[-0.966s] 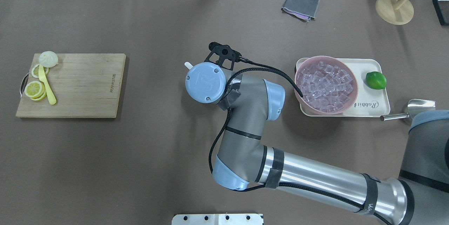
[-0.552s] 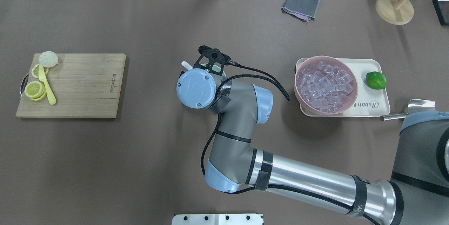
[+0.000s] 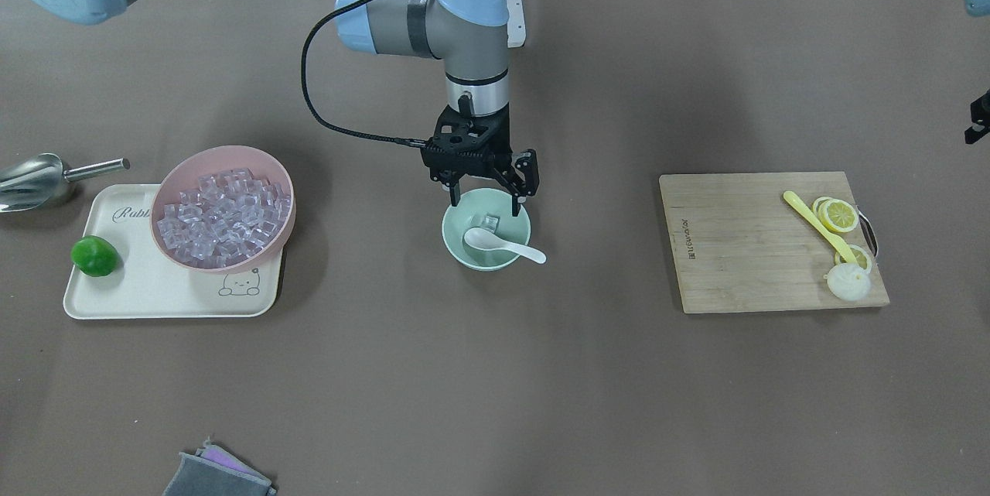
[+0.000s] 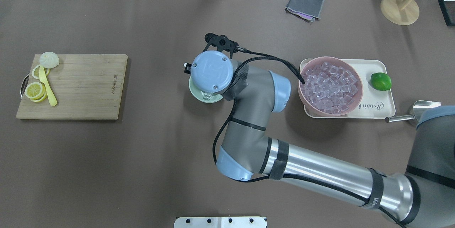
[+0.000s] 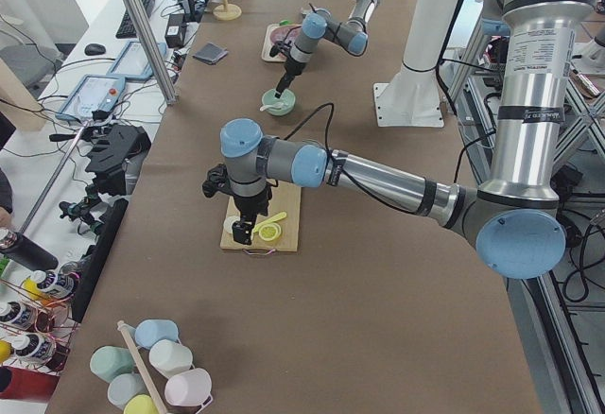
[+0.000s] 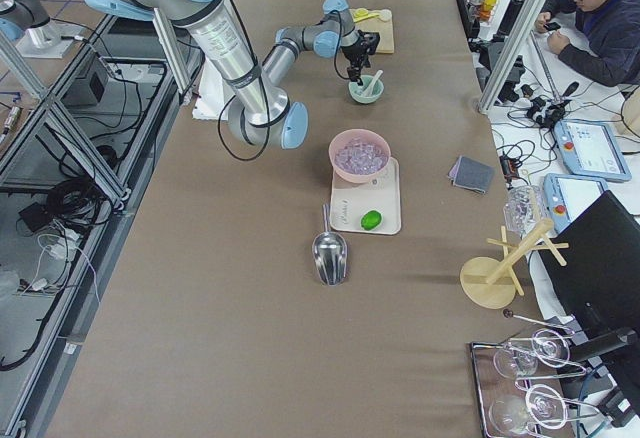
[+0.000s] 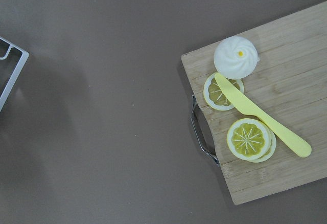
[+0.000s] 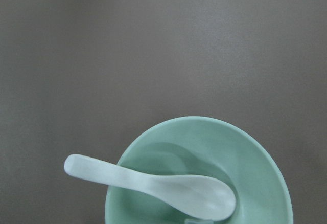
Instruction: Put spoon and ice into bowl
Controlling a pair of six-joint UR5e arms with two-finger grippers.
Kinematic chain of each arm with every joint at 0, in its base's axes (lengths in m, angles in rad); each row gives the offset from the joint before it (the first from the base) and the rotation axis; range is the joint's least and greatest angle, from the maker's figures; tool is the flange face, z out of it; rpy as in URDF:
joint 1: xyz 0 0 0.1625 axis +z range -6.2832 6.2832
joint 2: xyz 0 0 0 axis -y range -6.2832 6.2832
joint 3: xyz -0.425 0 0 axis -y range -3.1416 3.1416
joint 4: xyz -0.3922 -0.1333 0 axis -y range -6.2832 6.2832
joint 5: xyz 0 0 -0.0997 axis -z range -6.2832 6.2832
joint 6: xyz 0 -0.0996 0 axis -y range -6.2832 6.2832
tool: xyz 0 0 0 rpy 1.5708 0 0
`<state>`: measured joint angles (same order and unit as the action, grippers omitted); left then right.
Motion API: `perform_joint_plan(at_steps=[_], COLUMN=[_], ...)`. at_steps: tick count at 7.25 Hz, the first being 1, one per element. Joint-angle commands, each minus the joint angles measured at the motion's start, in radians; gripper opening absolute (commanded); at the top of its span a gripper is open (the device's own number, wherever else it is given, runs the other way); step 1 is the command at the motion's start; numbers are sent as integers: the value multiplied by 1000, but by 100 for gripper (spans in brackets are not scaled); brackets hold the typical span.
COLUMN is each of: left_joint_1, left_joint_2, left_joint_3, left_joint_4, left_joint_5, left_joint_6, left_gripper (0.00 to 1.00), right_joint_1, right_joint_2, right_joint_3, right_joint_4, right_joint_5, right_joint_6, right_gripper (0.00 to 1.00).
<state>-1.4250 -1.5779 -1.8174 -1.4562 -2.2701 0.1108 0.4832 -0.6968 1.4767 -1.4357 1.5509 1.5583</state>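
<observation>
Front-facing view: my right gripper [image 3: 486, 200] hangs over bowl [image 3: 452, 243], jaws spread wide, holding nothing. Spoon [image 3: 503, 246] lies in bowl, handle sticking out over rim. Ice [image 3: 489, 222] sits inside, just beside scoop. My left gripper [image 5: 243, 234] hovers over cutting board [image 5: 291, 230]; cannot tell its opening.

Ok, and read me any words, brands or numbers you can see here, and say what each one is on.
"Rabbit", in script, on the cream tray.
Brand mark burnt into the cutting board: perhaps "JOYOUNG", too small to be sure.
White lettering on the black strap round the right arm: too blurred to read.
No numbers can be read.
</observation>
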Motion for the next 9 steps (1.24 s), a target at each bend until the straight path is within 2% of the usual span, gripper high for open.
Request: perform_joint_plan(at_steps=[1,2,4,5,8,9], left_joint_1=[-41,-114,-146,-147,-146,-147], left_joint_2=[22,57,116,118,116,116], left_joint_3=[-10,-32,-83,-83,-72,-71], left_joint_4=[121,151,146,149,151,151], left_joint_5=[-5,-11,-12,-12,-9,-9], left_joint_6=[-3,4,35,38,38,38], left_gripper=[98,98,98,98,98,98], right_joint_1=[125,214,409,487,728,829], right_joint_2=[-172,-266,-460,-552,-957,-1049], right_joint_3=[170,251,418,462,604,611], right_joint_4=[-2,-2,-69,-112,-100,-100], right_joint_5=[154,246,419,469,576,637], right_joint_6=[-169,-251,-544,-730,-1186,-1347], right_gripper=[100,100,100,100,100,100])
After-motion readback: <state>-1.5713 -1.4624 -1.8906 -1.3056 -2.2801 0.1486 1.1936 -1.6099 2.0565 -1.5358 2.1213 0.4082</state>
